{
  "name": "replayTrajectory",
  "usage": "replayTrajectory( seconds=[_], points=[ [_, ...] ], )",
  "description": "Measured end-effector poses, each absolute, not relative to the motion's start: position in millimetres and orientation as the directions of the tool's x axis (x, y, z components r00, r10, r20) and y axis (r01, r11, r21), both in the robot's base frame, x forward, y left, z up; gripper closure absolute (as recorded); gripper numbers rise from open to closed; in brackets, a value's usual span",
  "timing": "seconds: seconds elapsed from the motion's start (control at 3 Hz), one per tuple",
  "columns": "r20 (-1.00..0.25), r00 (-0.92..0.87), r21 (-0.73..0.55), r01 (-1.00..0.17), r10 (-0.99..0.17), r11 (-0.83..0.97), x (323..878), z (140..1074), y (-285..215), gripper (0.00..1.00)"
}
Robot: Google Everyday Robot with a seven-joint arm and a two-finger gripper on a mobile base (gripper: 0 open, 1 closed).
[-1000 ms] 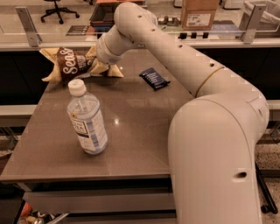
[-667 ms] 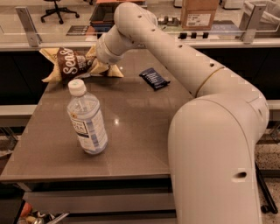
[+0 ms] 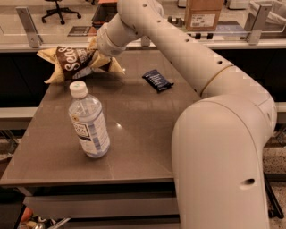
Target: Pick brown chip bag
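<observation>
Behind the grey-brown table (image 3: 143,125) I see a counter with glass panels, a cardboard box (image 3: 203,13) standing on it, and an office chair (image 3: 60,9) further back. On the table, near the front, a clear water bottle (image 3: 88,125) with a white cap stands upright. A small flat navy wrapper (image 3: 157,80) lies well apart from it, toward the far right.

The brown chip bag (image 3: 71,62) is at the far left corner of the table, crinkled, with its white lettering turned to me. The robot's white arm (image 3: 178,49) reaches across from the right, and the gripper (image 3: 93,58) is pressed into the right end of the bag. The wrist and the folds of the bag cover it, so I cannot tell how far it is open, but it has hold of the bag. The held end of the bag is a little raised.

I judge that the step in hand is to keep the grip and lift. To do this well, the hold should catch a firm fold and not only the loose tan edge, which may slip. The lift should go straight up and slowly, and keep away from the bottle, which could tip easily.
</observation>
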State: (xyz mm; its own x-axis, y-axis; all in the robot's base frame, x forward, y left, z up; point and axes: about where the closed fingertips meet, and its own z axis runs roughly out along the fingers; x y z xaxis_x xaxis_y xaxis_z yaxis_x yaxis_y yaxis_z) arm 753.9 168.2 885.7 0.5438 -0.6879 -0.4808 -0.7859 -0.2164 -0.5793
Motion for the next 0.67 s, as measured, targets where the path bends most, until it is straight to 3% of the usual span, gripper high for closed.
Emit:
replayTrajectory(
  seconds=[0.67],
  points=[
    [-0.442,0.593,-0.673,-0.716,-0.673,-0.189,756,941,157,1.00]
  ],
)
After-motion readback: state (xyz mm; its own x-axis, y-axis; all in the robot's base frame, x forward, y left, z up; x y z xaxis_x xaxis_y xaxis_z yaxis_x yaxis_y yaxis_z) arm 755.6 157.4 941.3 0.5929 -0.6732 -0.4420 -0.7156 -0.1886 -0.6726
